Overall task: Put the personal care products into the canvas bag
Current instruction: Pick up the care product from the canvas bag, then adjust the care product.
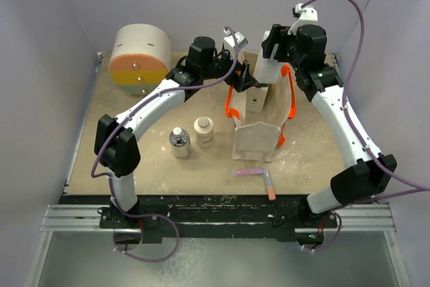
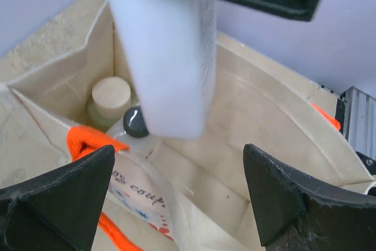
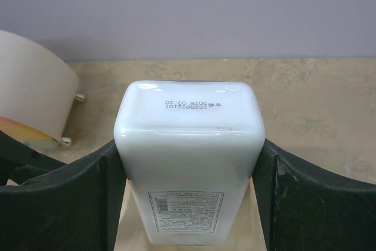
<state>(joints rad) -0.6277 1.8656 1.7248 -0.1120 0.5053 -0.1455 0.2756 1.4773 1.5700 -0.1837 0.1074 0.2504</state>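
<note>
Inside the canvas bag [image 2: 264,110] a cream-capped bottle [image 2: 110,95] and a black-capped bottle [image 2: 136,123] already stood. The right end effector [image 3: 188,157] clamped a white bottle [image 3: 191,121] just above the opening, while the left end effector [image 2: 179,157] hung wide open, empty. Four products were left, I judged: a clear-grey bottle [image 1: 179,142], a cream jar [image 1: 203,131] and two slim tubes on the counter [image 1: 309,159].
</note>
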